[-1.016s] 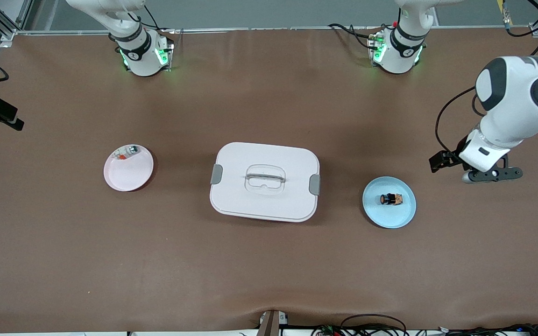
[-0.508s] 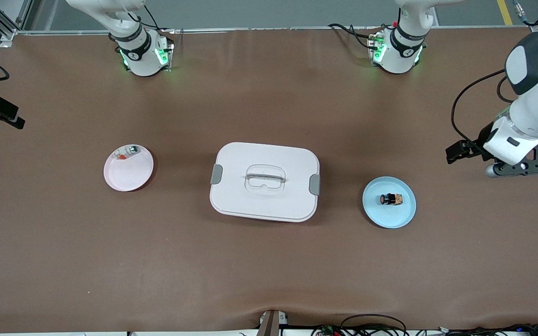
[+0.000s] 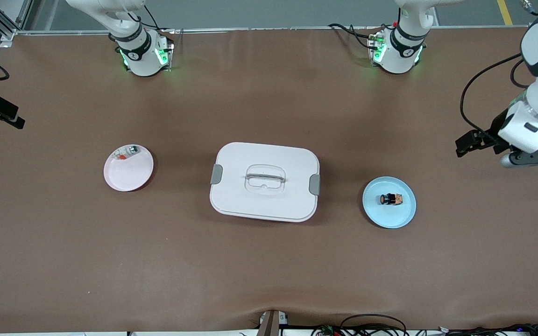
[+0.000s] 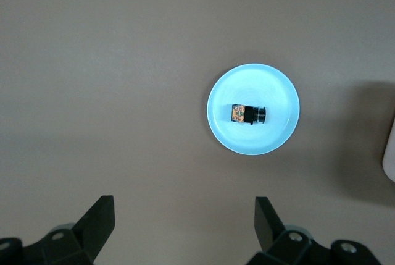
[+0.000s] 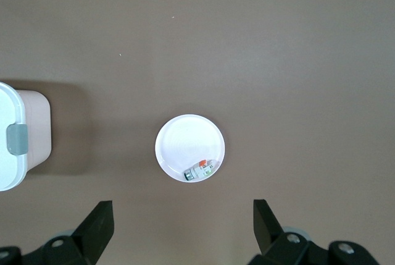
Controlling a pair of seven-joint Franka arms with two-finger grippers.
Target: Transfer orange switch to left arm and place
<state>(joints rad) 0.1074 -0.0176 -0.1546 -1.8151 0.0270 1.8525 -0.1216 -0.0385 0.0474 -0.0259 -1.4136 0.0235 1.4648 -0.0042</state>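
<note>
A brown table [image 3: 269, 261] is carrying two round plates. A pale pink plate [image 3: 131, 175] is lying toward the right arm's end of the table. A small whitish-clear part [image 3: 127, 152] with green and red bits is resting in it, against the rim farther from the front camera. A light blue plate [image 3: 392, 217] is lying toward the left arm's end, slightly nearer to the front camera than the pink one. Cables [image 3: 371, 326] are running along the table edge nearest that camera.

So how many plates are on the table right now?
2. The blue plate lies toward the left arm's end, beside the box, holding the orange switch. The pink plate lies toward the right arm's end, holding a small whitish part. None looks hidden.
</note>
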